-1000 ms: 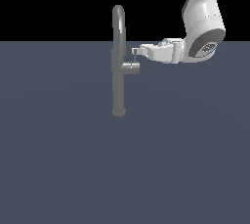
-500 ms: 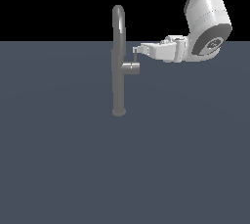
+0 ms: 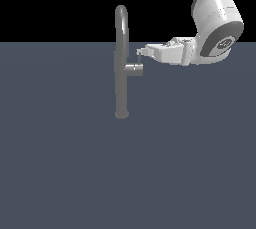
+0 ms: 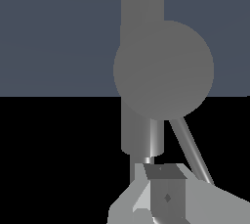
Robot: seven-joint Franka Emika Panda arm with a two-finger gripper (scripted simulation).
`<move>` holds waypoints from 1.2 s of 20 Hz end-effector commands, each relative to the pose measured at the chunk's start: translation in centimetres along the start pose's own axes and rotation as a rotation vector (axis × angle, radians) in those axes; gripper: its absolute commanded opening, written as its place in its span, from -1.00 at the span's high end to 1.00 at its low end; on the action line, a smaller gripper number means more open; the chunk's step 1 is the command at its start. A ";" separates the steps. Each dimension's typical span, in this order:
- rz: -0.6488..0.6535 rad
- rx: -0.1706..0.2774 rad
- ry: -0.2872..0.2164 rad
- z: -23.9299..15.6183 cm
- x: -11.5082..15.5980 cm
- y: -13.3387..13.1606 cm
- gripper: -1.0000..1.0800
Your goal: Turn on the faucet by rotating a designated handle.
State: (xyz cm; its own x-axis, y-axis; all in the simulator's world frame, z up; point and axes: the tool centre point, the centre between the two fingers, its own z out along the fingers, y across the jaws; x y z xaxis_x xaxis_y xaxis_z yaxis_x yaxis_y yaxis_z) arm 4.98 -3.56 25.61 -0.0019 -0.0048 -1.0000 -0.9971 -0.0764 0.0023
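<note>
The handle [image 3: 134,69], a short stub with a thin lever rod rising from it, juts from the faucet [image 3: 121,63] partway up the column, toward the exterior view's right. No writing shows on either. The gripper [image 3: 140,51] reaches in level from that side, its tip at the rod's top; whether its fingers are apart or together cannot be told. The floor [image 3: 60,173] lies bare around the round base.

Arm [image 3: 215,18] cut by exterior view's top edge, base unseen. Gripper [image 3: 141,51] small there; finger gap unreadable. Wrist view: gripper [image 4: 161,189] cut by picture edge, only one finger clear. Faucet [image 4: 141,3] column runs out of frame; handle [image 4: 163,69] end face hides part of it.
</note>
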 end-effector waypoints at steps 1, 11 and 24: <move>0.002 -0.009 -0.004 0.0 -0.2 1.1 1.00; 0.000 -0.007 -0.003 0.0 0.8 3.0 1.00; 0.002 -0.010 -0.005 0.0 4.4 6.0 1.00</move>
State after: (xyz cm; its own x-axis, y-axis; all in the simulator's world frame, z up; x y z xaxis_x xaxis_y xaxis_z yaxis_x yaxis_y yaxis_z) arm 0.10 -3.94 23.59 0.0304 -0.0036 -0.9995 -0.9957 -0.0878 -0.0300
